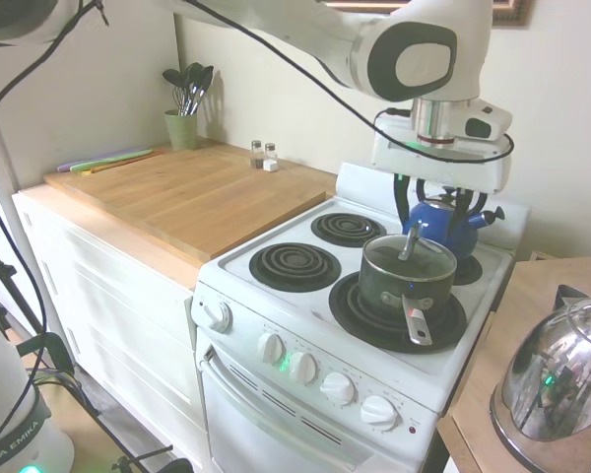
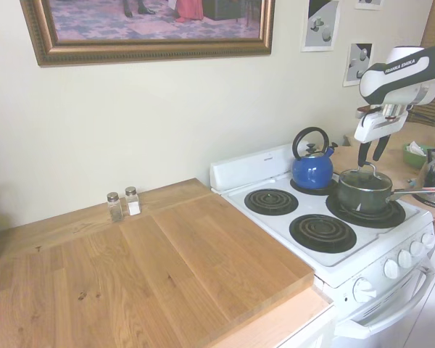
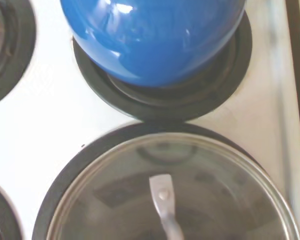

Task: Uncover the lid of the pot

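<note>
Lid (image 1: 409,254) of clear glass sits squarely on the dark saucepan (image 1: 404,284), its grey knob handle (image 1: 411,239) standing up in the middle. Saucepan and lid rest on the front coil burner (image 1: 379,320) at one end of the white stove (image 2: 326,250), the pan's long handle (image 1: 417,320) reaching out over the control knobs (image 1: 302,368). Just behind it a blue kettle (image 1: 443,223) occupies the rear burner. Directly above the lid hangs the gripper (image 2: 372,150), its dark fingers (image 2: 362,152) spread apart with nothing between them, tips just over the knob and not touching it. Salt and pepper shakers (image 2: 123,204) stand close together on the wooden counter (image 2: 159,268).
</note>
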Robot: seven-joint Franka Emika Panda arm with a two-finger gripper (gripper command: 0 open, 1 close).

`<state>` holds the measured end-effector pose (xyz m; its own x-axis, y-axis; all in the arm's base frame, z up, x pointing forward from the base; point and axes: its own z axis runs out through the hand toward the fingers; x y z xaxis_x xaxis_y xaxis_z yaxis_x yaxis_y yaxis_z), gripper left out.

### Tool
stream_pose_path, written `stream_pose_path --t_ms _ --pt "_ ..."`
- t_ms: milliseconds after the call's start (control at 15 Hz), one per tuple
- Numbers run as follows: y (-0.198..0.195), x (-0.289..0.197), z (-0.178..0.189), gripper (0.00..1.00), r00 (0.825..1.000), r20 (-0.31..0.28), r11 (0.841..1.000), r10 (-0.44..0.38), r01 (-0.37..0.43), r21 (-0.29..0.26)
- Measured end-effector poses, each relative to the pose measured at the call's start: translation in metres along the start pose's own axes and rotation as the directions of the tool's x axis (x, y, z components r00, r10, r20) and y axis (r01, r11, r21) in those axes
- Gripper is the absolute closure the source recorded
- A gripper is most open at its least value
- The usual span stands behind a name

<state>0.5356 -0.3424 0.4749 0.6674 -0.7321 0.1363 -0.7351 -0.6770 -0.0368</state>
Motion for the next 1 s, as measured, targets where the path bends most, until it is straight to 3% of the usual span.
stream_pose_path --t_ms 333,1000 --pt "-0.001 -0.006 0.013 1.0 1.0 -0.002 1.0 -0.019 0.019 -0.022" --pt "-0.004 -0.017 0.008 1.0 1.0 -0.009 1.0 -0.028 0.028 -0.008"
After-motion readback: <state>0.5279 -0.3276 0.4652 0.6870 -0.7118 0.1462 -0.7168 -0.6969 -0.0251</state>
